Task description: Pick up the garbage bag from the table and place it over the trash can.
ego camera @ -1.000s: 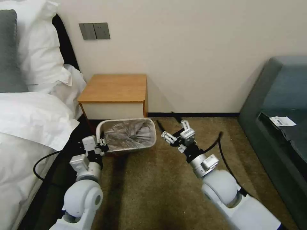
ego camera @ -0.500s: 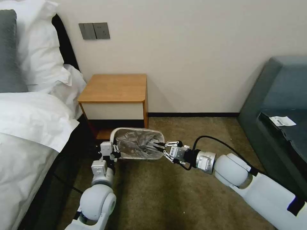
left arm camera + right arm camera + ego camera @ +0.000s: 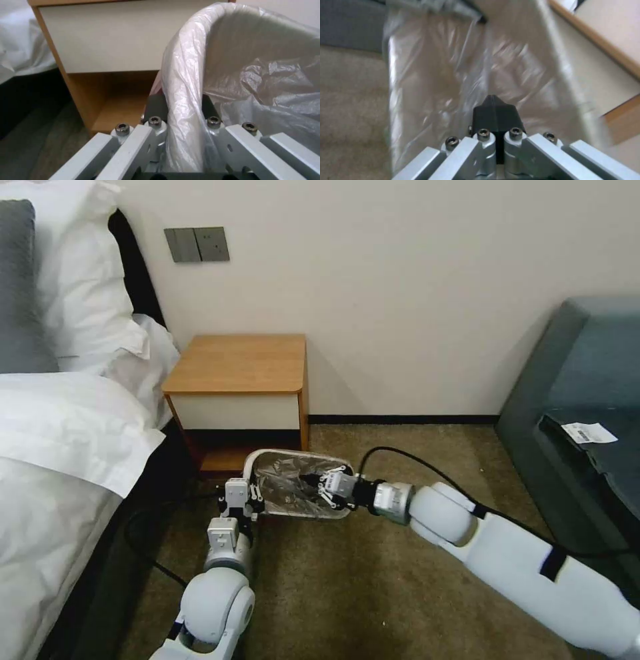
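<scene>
The pale trash can hangs tipped on its side just in front of the table, its mouth turned toward my right arm. The crinkly clear garbage bag lines it and folds over the rim. My left gripper is shut on that bag-covered rim; in the left wrist view its gripper straddles the plastic-wrapped edge. My right gripper reaches inside the can, shut, with its black tips together against the bag's wrinkled film.
A bed with white bedding runs along the left. A grey sofa stands at the right with a paper slip on it. Brown carpet lies open in front. The table's white drawer front is close behind the can.
The can has shifted right with my left gripper and tipped further. My right arm swung in from beside the can, and its gripper has closed and gone inside the lined opening.
</scene>
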Controlling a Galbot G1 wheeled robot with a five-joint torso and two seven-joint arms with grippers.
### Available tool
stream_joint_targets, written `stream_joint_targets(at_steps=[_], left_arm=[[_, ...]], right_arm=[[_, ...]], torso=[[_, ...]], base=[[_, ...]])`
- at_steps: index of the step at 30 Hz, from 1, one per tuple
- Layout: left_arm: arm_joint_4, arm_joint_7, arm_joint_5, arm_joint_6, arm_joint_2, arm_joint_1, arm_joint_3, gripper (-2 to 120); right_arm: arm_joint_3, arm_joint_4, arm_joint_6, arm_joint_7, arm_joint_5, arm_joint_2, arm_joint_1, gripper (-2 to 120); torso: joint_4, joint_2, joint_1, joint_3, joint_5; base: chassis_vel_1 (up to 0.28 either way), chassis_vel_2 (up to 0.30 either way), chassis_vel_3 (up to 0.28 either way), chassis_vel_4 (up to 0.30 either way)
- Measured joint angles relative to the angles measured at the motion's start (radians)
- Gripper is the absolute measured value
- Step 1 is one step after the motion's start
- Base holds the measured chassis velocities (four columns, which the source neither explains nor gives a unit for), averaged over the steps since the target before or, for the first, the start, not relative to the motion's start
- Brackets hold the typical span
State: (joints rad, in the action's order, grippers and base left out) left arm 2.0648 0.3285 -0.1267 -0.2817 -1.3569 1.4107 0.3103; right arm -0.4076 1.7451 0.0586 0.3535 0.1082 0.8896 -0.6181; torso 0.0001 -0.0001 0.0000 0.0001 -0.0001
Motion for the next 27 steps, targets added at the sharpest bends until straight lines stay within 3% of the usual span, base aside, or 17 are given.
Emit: stream_joint_targets(at_steps=[9,27], left_arm=[[0.015,0.002,0.003,0.001,-0.008,0.001,-0.007,8],[0.023,-0.006,0.09,0.012,-0.015,0.022,-0.071,8]], right_arm=[[-0.029,-0.102,0.0,0.0,-0.003,0.051,0.028,0],[-0.234,-0.239,0.047,-0.055,0.03,0.143,0.191,0]], torso=[[-0.0002,0.0,0.0,0.0,0.0001],[-0.0001,0.0,0.0,0.0,0.0]], base=[[0.0,0.0,0.0,0.0],[0.0,0.0,0.0,0.0]])
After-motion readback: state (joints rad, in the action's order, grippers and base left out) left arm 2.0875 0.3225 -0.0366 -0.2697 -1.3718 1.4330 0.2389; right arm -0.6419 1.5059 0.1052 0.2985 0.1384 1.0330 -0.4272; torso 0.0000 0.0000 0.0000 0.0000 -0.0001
